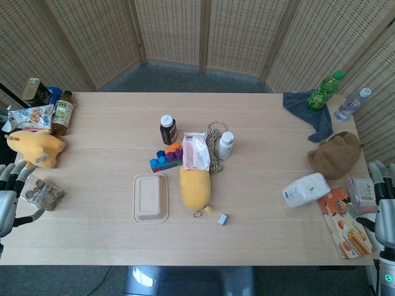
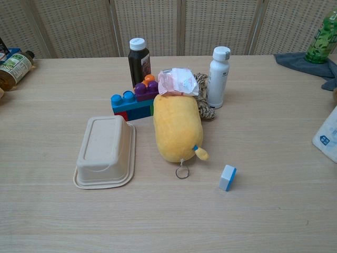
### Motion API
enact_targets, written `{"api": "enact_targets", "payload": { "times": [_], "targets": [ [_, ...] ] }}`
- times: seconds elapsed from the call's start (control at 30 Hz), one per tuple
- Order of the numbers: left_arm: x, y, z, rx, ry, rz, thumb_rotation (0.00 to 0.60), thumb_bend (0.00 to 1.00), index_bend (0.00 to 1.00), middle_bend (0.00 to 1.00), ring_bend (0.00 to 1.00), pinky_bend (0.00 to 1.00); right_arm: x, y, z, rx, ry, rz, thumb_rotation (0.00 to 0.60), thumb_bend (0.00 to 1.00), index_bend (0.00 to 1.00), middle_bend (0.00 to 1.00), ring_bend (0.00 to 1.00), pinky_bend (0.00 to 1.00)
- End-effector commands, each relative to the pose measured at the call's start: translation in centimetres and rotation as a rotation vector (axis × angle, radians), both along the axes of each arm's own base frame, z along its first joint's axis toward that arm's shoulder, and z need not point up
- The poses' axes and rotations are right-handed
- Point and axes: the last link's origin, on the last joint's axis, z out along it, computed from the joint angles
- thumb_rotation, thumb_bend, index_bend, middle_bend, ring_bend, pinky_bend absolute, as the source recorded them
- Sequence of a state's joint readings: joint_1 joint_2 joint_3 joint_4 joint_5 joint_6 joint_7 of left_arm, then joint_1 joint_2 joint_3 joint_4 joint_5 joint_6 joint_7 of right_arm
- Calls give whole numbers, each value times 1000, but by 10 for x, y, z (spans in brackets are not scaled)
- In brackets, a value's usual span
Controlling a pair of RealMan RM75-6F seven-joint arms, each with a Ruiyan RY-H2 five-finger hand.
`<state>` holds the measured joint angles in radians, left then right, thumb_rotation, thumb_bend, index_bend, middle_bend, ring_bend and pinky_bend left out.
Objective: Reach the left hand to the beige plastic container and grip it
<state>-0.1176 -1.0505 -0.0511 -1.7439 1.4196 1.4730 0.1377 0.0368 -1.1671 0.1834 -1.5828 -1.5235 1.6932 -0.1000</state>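
The beige plastic container (image 1: 150,197) lies upside down near the table's middle, left of a yellow plush pouch (image 1: 195,187); the chest view shows the container (image 2: 105,151) front left. My left hand (image 1: 11,192) hovers at the table's left edge, fingers apart and holding nothing, far left of the container. At the right edge my right hand (image 1: 384,203) is also open and empty. Neither hand appears in the chest view.
Toy blocks (image 1: 166,157), a dark bottle (image 1: 168,129), a pink packet (image 1: 195,151), rope and a white bottle (image 1: 226,145) cluster behind the container. A coin bag (image 1: 42,193) and yellow plush (image 1: 36,148) lie near my left hand. Snacks, tissue pack, brown plush toy, cloth and bottles sit right.
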Motion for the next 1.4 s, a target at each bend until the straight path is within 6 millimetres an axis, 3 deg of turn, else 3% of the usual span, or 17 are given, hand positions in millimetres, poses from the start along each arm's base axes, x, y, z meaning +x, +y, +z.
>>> {"api": "enact_targets", "payload": {
  "times": [0.03,0.27,0.37,0.5,0.8,1.07,1.4],
  "targets": [
    [-1,0,-1,-4,1,2,600,0,136,0,0,0,-1,0,3,-4,-17,-7,600,0,0,0,0,0],
    [-6,-2,-9,-56,82,-15,600,0,126,0,0,0,2,1,5,-8,-42,2,600,0,0,0,0,0],
    [-6,7,-18,-150,145,-79,600,0,84,0,0,0,2,1,4,-3,-51,-1,600,0,0,0,0,0],
    [12,33,-31,-305,250,-313,600,0,1,0,0,0,3,1,2,4,-62,-3,600,0,0,0,0,0],
    [51,68,-76,-546,428,-684,600,0,0,0,0,0,5,3,6,0,-99,3,600,0,0,0,0,0],
    [69,77,-116,-683,543,-767,600,0,0,0,0,17,6,4,10,-10,-132,1,600,0,0,0,0,0],
    [90,99,-150,-700,612,-818,600,0,0,0,0,45,6,4,11,-8,-151,2,600,0,0,0,0,0]
  ]
}}
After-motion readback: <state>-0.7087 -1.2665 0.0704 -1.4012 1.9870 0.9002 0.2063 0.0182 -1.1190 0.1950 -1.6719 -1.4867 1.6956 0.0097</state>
